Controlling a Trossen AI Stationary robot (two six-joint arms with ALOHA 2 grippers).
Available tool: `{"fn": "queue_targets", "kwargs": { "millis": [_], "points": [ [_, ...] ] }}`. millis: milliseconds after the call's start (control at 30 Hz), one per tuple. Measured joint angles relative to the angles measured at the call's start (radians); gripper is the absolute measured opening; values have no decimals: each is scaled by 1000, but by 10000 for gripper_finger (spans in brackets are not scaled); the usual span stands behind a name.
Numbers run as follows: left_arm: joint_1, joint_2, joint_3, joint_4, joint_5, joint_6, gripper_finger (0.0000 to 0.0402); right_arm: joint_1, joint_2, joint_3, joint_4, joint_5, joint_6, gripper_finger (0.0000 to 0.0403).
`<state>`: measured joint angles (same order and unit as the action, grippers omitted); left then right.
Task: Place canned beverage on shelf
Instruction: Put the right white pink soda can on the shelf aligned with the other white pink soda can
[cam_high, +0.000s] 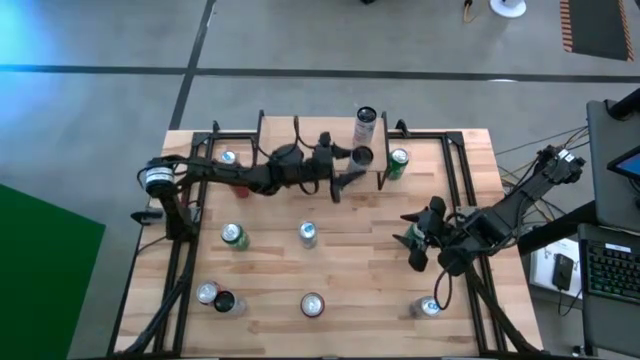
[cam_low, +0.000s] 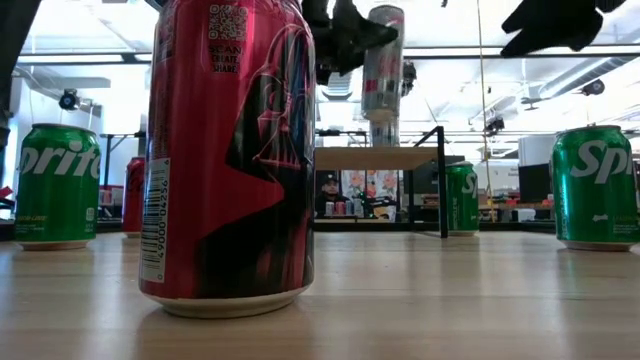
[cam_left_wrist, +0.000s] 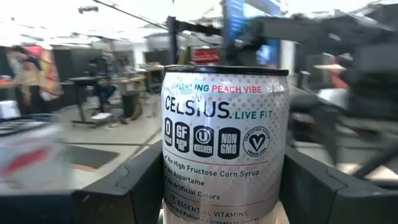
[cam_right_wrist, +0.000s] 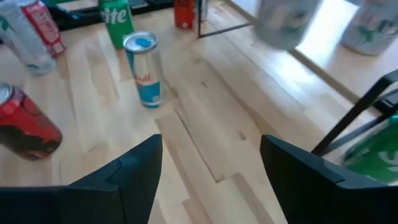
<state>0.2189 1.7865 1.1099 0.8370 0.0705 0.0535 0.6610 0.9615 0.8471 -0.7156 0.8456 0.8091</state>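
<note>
my left gripper (cam_high: 352, 168) is clamped on a celsius can (cam_left_wrist: 225, 143), the can upright between my fingers (cam_left_wrist: 134, 186), raised above the shelf (cam_low: 377, 158) at the table's (cam_high: 360, 260) far edge. my right gripper (cam_right_wrist: 211, 168) hangs with fingers apart and nothing in them over the table's right side, near a slim blue can (cam_right_wrist: 144, 69).

Both arms are dark, near-black, built of slim jointed links. The left arm (cam_high: 215, 172) carries a round grey-ringed joint housing near its base, with black cables trailing beside it. The right arm (cam_high: 520, 200) shows similar cabling. Each gripper has two broad, matte black, wedge-shaped fingers (cam_right_wrist: 127, 177).
</note>
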Motion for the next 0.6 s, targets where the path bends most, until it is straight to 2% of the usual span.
{"fn": "queue_targets", "kwargs": {
  "millis": [133,267,600],
  "points": [
    [42,39,2,69,3,4,236,23,3,-30,5,51,9,249],
    [69,103,30,132,68,-17,236,40,-5,-47,18,77,10,243],
    [117,236,152,132,71,-48,236,69,-10,-49,19,81,31,235]
  ]
}}
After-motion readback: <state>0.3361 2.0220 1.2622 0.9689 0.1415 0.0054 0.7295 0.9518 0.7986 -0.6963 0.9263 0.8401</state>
